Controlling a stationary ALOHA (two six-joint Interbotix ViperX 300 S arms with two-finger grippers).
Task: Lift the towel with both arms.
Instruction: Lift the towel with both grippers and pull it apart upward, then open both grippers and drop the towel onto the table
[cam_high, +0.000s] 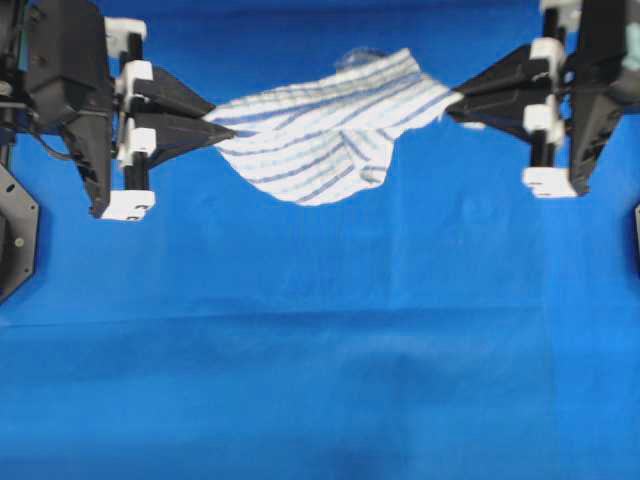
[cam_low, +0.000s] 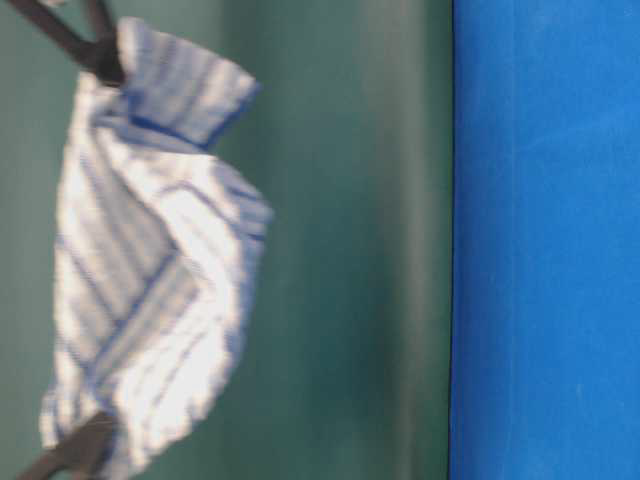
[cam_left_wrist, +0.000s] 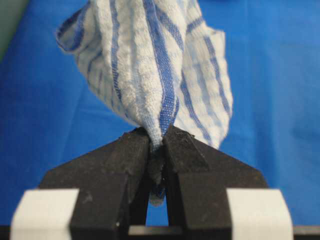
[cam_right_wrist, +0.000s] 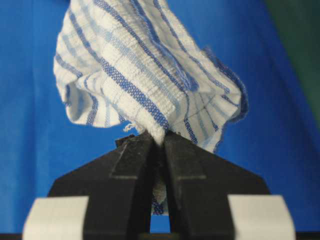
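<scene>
The white towel (cam_high: 325, 135) with thin blue stripes hangs stretched between my two grippers, off the blue cloth. Its left corner is pinched in my left gripper (cam_high: 222, 124), which is shut on it. On the other side my right gripper (cam_high: 452, 101) is shut on the right corner. In the left wrist view the towel (cam_left_wrist: 150, 65) bunches into the left gripper (cam_left_wrist: 156, 135). The right wrist view shows the towel (cam_right_wrist: 140, 75) clamped in the right gripper (cam_right_wrist: 159, 136). From table level the towel (cam_low: 150, 250) hangs in the air, with black fingertips (cam_low: 95, 55) at one end and more fingertips (cam_low: 75, 450) at the other.
A plain blue cloth (cam_high: 320, 350) covers the table below the towel. A dark arm base (cam_high: 15, 235) sits at the left edge and another dark part (cam_high: 636, 235) at the right edge. In the table-level view a green wall (cam_low: 350, 240) stands behind.
</scene>
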